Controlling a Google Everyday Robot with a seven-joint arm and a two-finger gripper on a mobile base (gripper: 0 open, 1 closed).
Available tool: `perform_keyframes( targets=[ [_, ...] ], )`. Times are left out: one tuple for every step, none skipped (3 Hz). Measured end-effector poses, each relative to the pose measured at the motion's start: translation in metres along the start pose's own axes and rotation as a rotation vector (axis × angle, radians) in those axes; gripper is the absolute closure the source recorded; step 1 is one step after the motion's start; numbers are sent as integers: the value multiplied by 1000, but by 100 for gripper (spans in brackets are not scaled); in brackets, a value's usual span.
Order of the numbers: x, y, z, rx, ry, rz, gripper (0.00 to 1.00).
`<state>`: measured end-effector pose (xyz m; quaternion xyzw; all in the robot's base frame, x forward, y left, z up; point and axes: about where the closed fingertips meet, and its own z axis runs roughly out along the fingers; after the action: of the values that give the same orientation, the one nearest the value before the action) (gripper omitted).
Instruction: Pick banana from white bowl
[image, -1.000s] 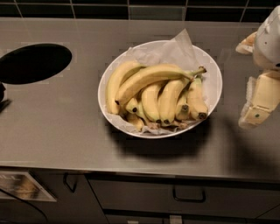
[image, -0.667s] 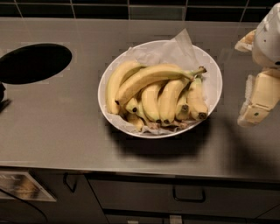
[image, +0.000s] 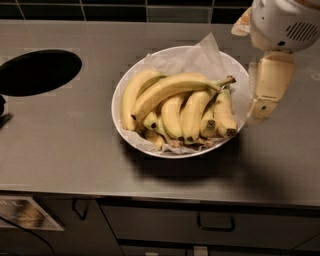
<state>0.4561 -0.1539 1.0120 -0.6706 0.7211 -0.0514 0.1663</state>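
The hand, right of the white bowl, is cut off at the top edge.

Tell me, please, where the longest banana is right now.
In the camera view, the banana lies atop the bunch in the white bowl, stem pointing right toward the gripper beside the rim.

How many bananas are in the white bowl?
8: long banana on top, thick banana at left, six stubby bananas beneath; more may hide. Gripper hangs right of the white bowl.

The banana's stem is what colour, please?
Greenish-brown stem, camera view; end effector hangs beside white bowl.
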Motion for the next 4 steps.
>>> perform_keyframes(
  targets=[
    [-35,-6,8,-20,-39,-85,0],
    [-35,-6,8,-20,-40,-85,0],
    [-47,-14,22,-43,-53,-108,0],
    [-57,-23,36,-83,-54,-133,0]
  ],
)
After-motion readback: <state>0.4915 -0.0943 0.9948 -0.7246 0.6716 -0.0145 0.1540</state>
